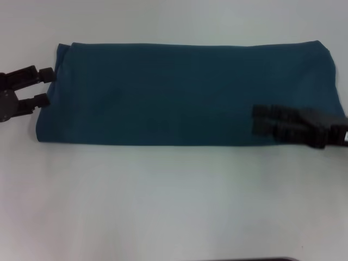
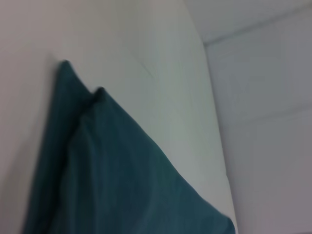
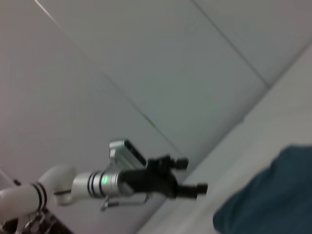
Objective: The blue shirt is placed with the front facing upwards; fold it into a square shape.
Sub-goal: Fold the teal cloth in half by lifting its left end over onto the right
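At the far left of the head view the left gripper (image 1: 44, 86) reaches in from the edge, its two dark fingers (image 1: 45, 73) spread apart with nothing between them, their tips right at the left end of the blue shirt (image 1: 179, 92); whether they actually touch the cloth cannot be told. The right wrist view shows this same gripper (image 3: 192, 176) from farther off, on its silver and white arm, fingers parted and pointing toward a corner of the shirt (image 3: 270, 200) without closing on it. The shirt lies on the white table (image 1: 163, 201) as a long band folded lengthwise, running from the left gripper across almost the whole width of the view, its plain teal side up; no lettering or label shows. Its far edge is straight, its near edge slightly uneven, and its left end is rounded at the fold. In the left wrist view the shirt (image 2: 112, 180) appears as stacked layers ending in two small peaks, flat on the pale tabletop (image 2: 146, 48). Toward the right, the right gripper (image 1: 260, 119) comes in from the right edge and hangs above the shirt's near right part, pointing leftward along the cloth; it is blurred, and whether its fingers are parted or closed cannot be told.
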Tool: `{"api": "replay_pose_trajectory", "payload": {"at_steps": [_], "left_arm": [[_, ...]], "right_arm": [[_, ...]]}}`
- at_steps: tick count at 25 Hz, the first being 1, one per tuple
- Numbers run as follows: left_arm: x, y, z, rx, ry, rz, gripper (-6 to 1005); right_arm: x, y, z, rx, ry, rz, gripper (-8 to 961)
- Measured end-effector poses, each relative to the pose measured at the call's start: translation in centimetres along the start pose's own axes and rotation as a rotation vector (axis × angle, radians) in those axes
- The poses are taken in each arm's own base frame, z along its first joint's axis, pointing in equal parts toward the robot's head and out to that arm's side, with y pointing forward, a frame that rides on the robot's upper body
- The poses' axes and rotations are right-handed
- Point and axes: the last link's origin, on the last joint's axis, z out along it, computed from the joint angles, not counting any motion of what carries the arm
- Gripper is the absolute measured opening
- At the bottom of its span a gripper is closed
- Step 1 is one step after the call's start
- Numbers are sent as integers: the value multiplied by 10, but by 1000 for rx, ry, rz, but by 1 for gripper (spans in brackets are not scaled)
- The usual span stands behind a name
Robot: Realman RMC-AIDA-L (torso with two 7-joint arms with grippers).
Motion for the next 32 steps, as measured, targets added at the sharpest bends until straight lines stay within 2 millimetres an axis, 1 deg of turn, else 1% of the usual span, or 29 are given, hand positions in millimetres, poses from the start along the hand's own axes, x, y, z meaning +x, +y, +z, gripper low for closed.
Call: {"api": "replay_pose_trajectory", "payload": {"at_steps": [4,7,13,18,22,25,28,32], "left_arm": [[5,-8,10,37,69,-112,873],[11,-12,21,66,118,-154,873],[19,-19,49,125,160,-183,861],[18,-25,61,180,165,-173,854],[15,-34,61,237,174,-173,852],[13,-37,59,243,174,-181,851],[10,-36,56,229,162,-184,851],[15,-31,48,196,177,-177,853]], "right_arm": [[9,0,-6,3,88,43,915],[15,-1,-6,6,142,65,914],[20,-1,0,5,170,75,914],[22,-4,0,18,167,86,914],[21,-4,0,18,166,94,914],[21,-4,0,19,163,96,914],[21,-4,0,19,163,101,914],[20,-4,1,17,166,112,914]]}}
